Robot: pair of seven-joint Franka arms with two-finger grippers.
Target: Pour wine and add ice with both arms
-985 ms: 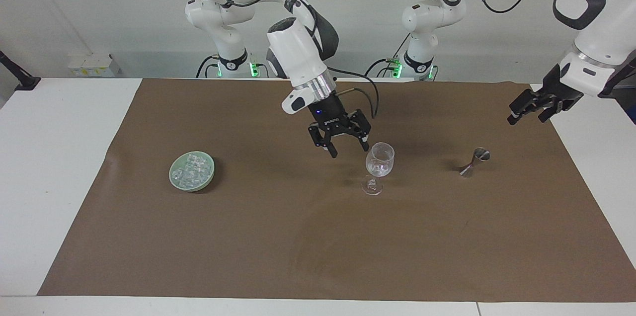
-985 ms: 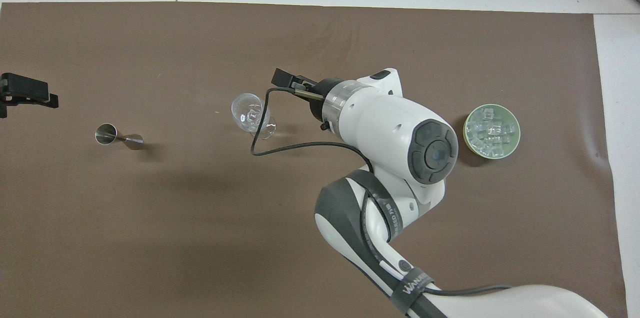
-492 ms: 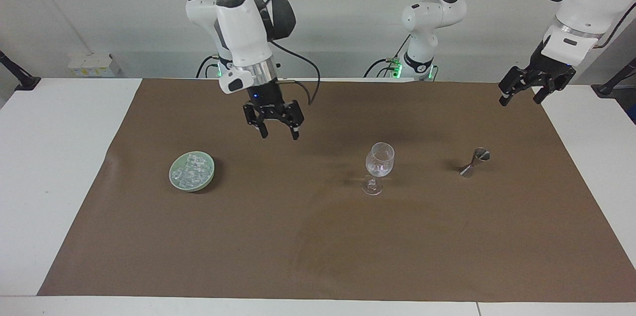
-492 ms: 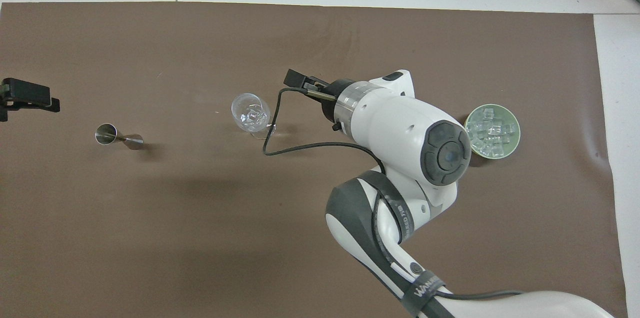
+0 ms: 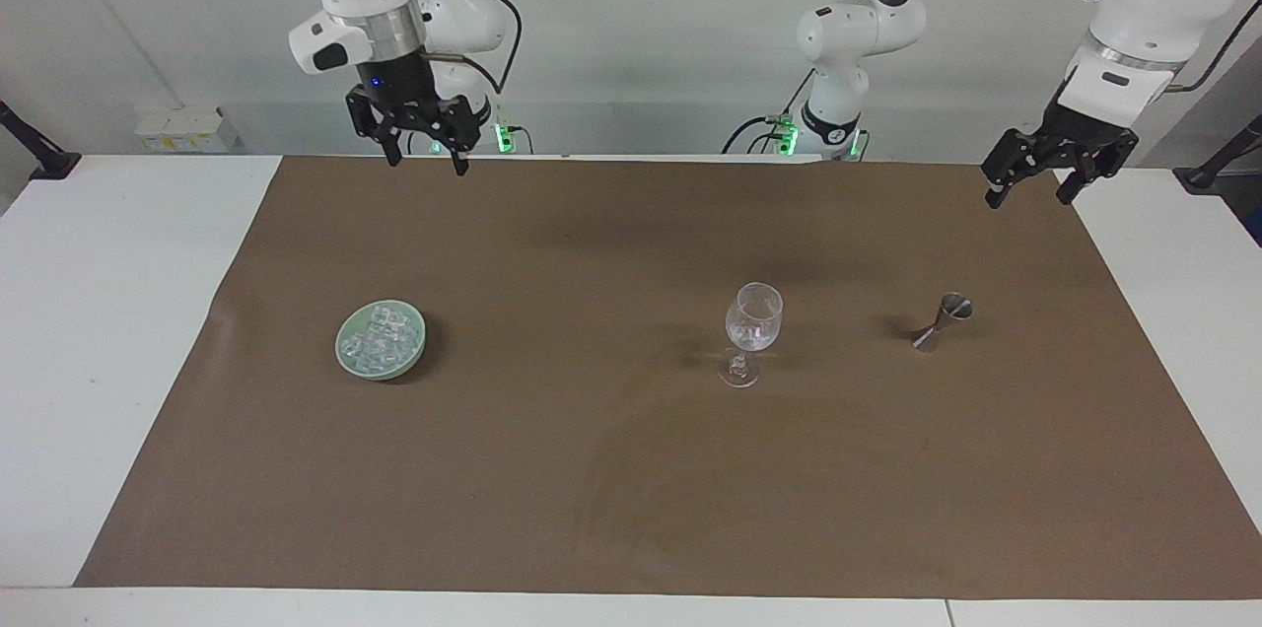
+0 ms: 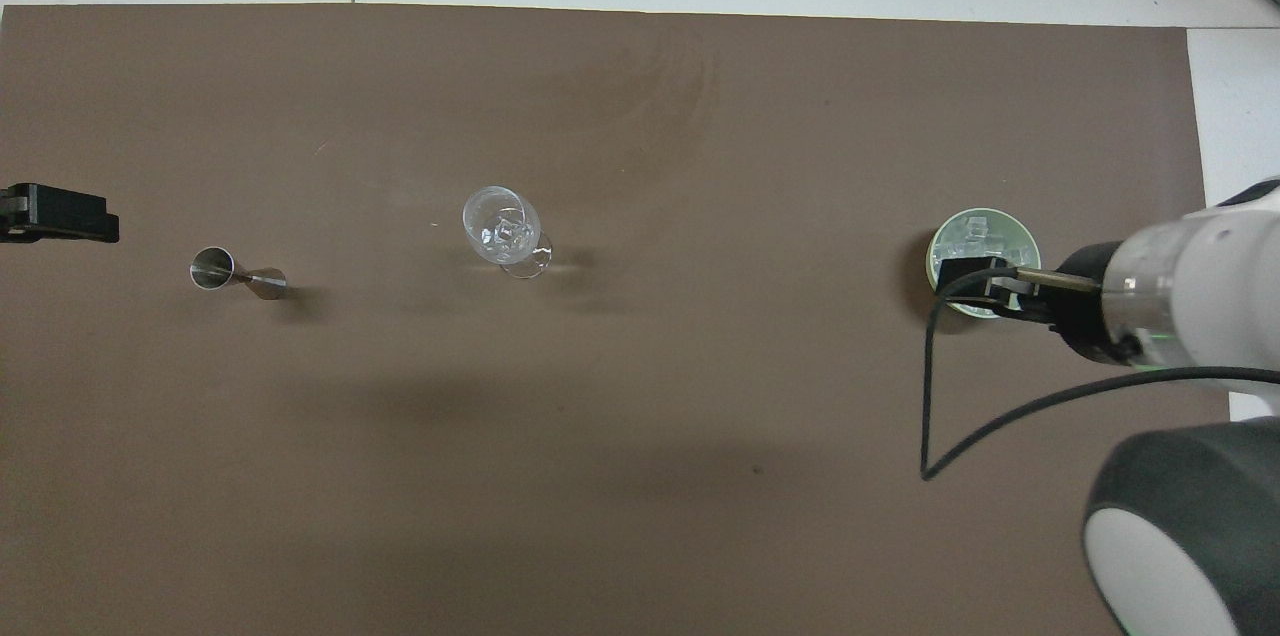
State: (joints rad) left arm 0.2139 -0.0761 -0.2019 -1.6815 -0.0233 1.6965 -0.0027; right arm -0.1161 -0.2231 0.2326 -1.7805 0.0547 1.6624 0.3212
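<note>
One brown mat (image 5: pixel 631 469), spread over one white table (image 5: pixel 99 331); everything listed here stands on the mat.

One pale green dish (image 5: pixel 381 339), toward my right arm's end of the mat, about midway between the mat's edge by my bases and the edge away from them. It holds one heap of ice (image 5: pixel 377 336), clear cubes piled too closely for me to count.

One wine glass (image 5: pixel 752 333), upright near the middle of the mat, with a few clear pieces in its bowl; their number I cannot tell.

One small metal measuring cup (image 5: pixel 942 321), hourglass-shaped, standing upright toward my left arm's end of the mat, well apart from the glass.

Two arms, two grippers.

My right gripper (image 5: pixel 426 152): raised high over the mat near the dish, toward my right arm's end. Fingers spread, nothing between them. The ice lies on the mat well below it and apart from it, no contact. In the overhead view the gripper overlaps part of the dish, though it is raised well clear of it.

My left gripper (image 5: pixel 1028 188): raised over the mat at my left arm's end. Fingers spread, nothing between them. The measuring cup stands below, apart from it; the ice is at the mat's other end.
</note>
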